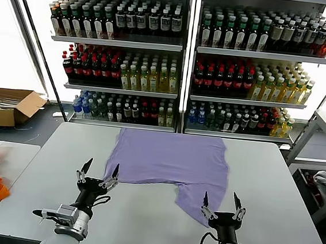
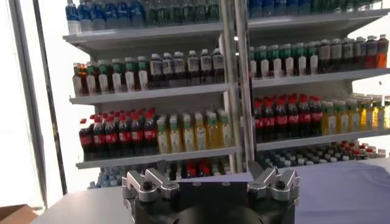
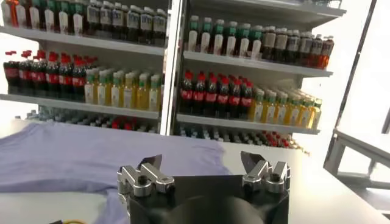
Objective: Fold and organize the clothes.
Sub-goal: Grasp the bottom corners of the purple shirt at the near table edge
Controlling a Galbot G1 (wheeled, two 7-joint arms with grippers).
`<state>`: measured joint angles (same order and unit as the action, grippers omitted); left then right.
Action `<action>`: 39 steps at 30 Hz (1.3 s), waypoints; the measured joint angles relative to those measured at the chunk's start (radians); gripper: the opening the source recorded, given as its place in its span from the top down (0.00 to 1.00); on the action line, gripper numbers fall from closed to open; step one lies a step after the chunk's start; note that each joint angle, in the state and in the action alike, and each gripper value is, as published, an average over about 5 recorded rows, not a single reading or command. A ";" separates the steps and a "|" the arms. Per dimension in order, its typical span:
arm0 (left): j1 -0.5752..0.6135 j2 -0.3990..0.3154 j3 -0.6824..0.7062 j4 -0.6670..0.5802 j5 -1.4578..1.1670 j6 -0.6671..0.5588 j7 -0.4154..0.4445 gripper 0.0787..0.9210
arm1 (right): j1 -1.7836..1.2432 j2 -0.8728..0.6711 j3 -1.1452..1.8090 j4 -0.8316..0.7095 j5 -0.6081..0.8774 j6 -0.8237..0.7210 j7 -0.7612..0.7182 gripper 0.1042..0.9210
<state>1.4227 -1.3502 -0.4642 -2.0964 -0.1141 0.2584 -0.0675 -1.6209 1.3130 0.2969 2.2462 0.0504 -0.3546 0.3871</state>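
Lavender T-shirt (image 1: pixel 167 163) spread flat mid-table (image 1: pixel 283 191), no print or writing legible. Left gripper (image 1: pixel 97 173) at its near-left corner, right gripper (image 1: pixel 221 203) at near-right hem, both jaws spread wide, holding nothing. Bottle shelves (image 1: pixel 184 49) behind; labels unreadable.

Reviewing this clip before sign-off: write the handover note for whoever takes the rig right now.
Left gripper: open, empty, by the T-shirt's near left corner.
Right gripper: open, empty, at the shirt's near right flap.
T-shirt: spread on the grey table, one sleeve side hanging toward the robot; no print showing.
Done: no fold visible.
Left: grasp, fold, tidy.
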 measured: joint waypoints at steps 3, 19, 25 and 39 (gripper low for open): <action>-0.009 0.009 0.001 0.005 -0.009 0.027 0.004 0.12 | 0.002 0.001 -0.001 0.000 0.023 -0.019 0.012 0.12; -0.117 0.065 -0.005 0.115 -0.095 0.203 0.008 0.12 | 0.039 0.034 -0.032 -0.027 0.086 -0.131 0.084 0.12; -0.157 0.077 0.001 0.160 -0.107 0.226 0.009 0.12 | 0.057 0.053 -0.045 -0.047 0.090 -0.157 0.105 0.12; -0.209 0.096 0.013 0.237 -0.132 0.244 0.008 0.12 | 0.094 0.097 -0.077 -0.106 0.086 -0.187 0.133 0.12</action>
<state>1.2138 -1.2545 -0.4515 -1.8593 -0.2463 0.5028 -0.0597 -1.5270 1.4104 0.2202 2.1406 0.1362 -0.5415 0.5198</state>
